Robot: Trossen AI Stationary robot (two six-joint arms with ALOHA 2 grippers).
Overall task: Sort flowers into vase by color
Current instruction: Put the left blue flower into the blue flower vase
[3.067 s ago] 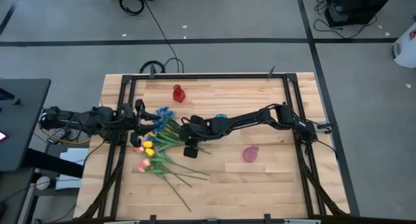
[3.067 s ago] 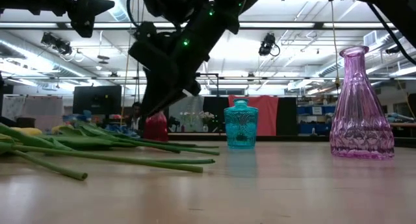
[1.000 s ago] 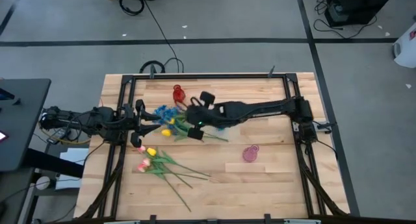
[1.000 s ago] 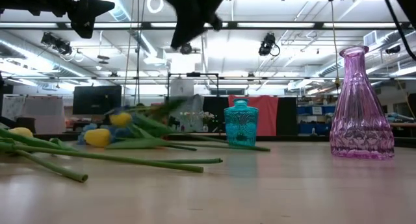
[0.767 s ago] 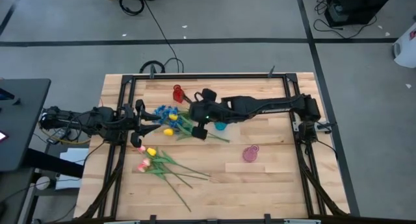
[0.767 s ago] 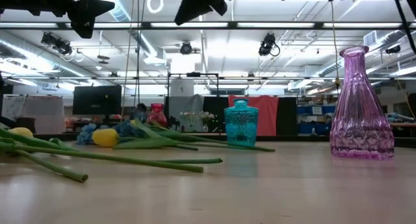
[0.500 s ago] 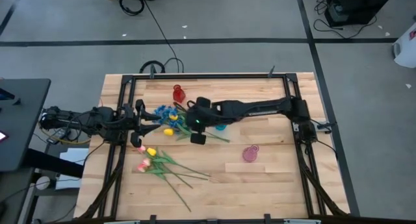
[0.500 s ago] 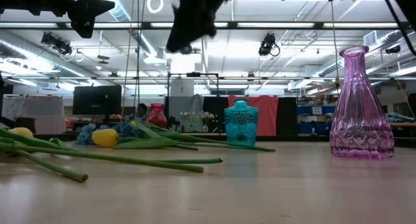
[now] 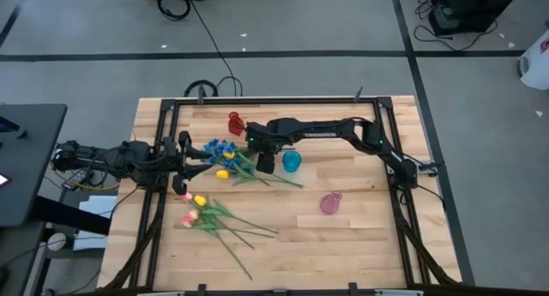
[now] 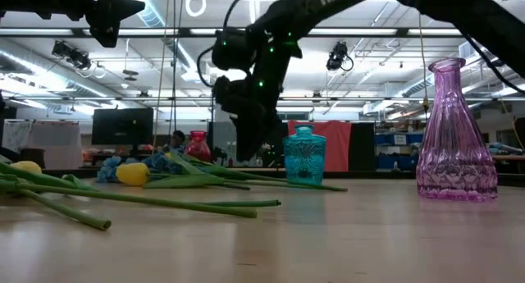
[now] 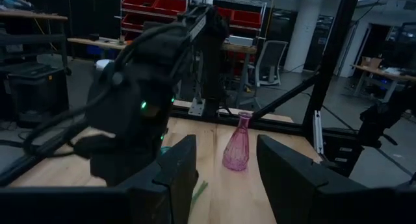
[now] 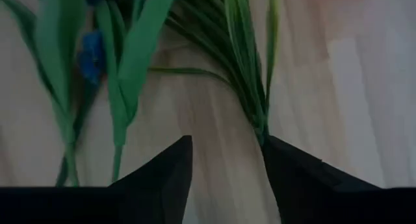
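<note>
Right tool poised, jaws spread and empty, over the blue-and-yellow flowers beside the teal vase.

The blue sprays (image 9: 216, 148) and two yellow tulips (image 9: 221, 173) are seen lying on the wooden surface (image 9: 343, 236) left of centre, stems fanned toward the teal vase (image 9: 292, 161); a third yellow tulip and pink tulips (image 9: 190, 217) lie nearer, well apart from the pink vase (image 9: 329, 202). The red vase (image 9: 235, 123) stands at the far side. The right tool (image 9: 265, 164) is held over the stems, nothing pinched. The left tool (image 9: 190, 166) waits at the left edge, fingers apart. A single blue stem is best singled out low and mid-length, clear of neighbouring leaves. Open room is judged to lie near and right; the teal vase just beside the tool should be avoided.
</note>
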